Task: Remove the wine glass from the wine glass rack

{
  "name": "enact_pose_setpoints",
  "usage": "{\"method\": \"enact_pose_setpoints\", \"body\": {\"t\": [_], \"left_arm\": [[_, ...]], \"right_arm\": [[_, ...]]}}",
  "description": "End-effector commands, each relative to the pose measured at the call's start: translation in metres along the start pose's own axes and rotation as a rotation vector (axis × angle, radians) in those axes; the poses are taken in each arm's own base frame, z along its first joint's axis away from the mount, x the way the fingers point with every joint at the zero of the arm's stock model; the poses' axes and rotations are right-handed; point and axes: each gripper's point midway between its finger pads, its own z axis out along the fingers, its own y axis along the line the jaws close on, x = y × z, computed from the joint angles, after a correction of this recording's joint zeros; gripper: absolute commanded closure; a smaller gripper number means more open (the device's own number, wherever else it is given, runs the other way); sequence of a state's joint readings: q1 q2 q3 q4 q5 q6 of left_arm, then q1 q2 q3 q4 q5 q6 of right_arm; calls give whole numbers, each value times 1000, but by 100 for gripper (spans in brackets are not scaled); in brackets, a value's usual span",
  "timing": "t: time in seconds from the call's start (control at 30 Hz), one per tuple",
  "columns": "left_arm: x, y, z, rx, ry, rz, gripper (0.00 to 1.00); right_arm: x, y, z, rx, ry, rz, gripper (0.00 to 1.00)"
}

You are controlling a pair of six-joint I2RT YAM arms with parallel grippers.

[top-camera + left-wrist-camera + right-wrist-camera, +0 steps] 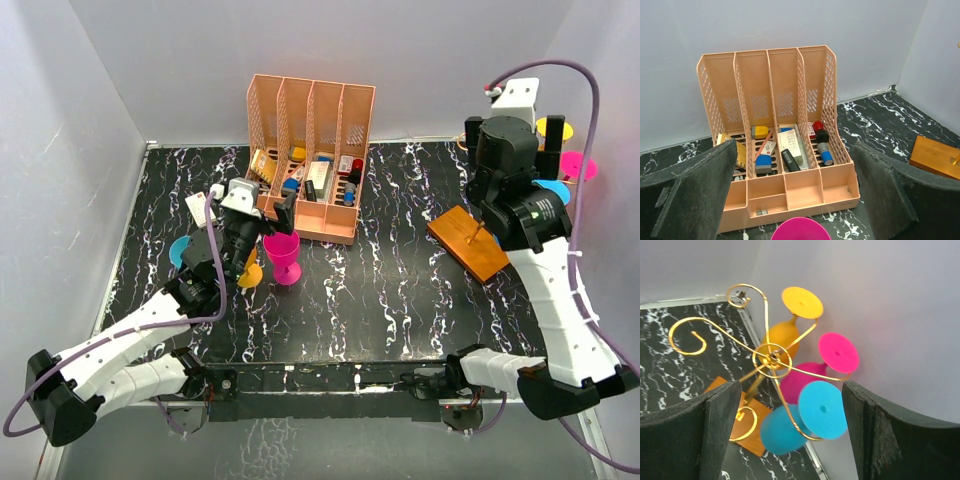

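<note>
I see yellow glass point(801, 302), pink glass point(838, 352) and blue glass point(822, 409) crowding 3 o'clock of the wine glass rack point(767, 357), tight to the wall point(890, 300). Table point(400, 290) open at 9. Organizer point(785, 190) blocks the left gripper point(795, 165) at 12.

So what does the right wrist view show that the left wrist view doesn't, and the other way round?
Only the right wrist: the gold wire rack, with a yellow glass, a pink glass and a blue glass hanging upside down from its curled hooks. Only the left wrist: the peach slotted organizer with small items inside, and the rim of a second pink glass low between the jaws. Both: the rack's wooden base, the black marbled table, the grey wall, and jaws standing wide apart, gripping nothing.
</note>
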State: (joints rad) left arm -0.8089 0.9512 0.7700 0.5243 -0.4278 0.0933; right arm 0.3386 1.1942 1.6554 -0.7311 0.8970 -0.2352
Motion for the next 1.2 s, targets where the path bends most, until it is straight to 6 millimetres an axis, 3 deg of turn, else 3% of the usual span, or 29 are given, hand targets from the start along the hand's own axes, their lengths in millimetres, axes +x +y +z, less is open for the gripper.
{"method": "enact_pose_setpoints", "body": {"t": [0.0, 0.13, 0.33, 0.47, 0.6, 0.9, 1.17], "left_arm": [[-28, 7, -7, -23, -79, 1, 3], [-33, 9, -10, -25, -91, -4, 3], [-38, 10, -13, -25, -104, -9, 3], [-42, 13, -15, -37, -112, -11, 3], [-45, 13, -19, -34, -121, -13, 3], [-54, 9, -28, -26, -149, -1, 3], [-59, 8, -34, -26, -170, 12, 3]], "right_arm": [[11, -34, -13, 119, 58, 10, 15], [20, -39, -13, 139, 101, 15, 22], [43, -25, -8, 85, 196, 24, 23], [57, -29, 0, 133, 242, 9, 23], [53, -35, 6, 178, 247, -6, 36], [68, -31, 24, 256, 299, -110, 45], [75, -43, 30, 335, 307, -195, 51]]}}
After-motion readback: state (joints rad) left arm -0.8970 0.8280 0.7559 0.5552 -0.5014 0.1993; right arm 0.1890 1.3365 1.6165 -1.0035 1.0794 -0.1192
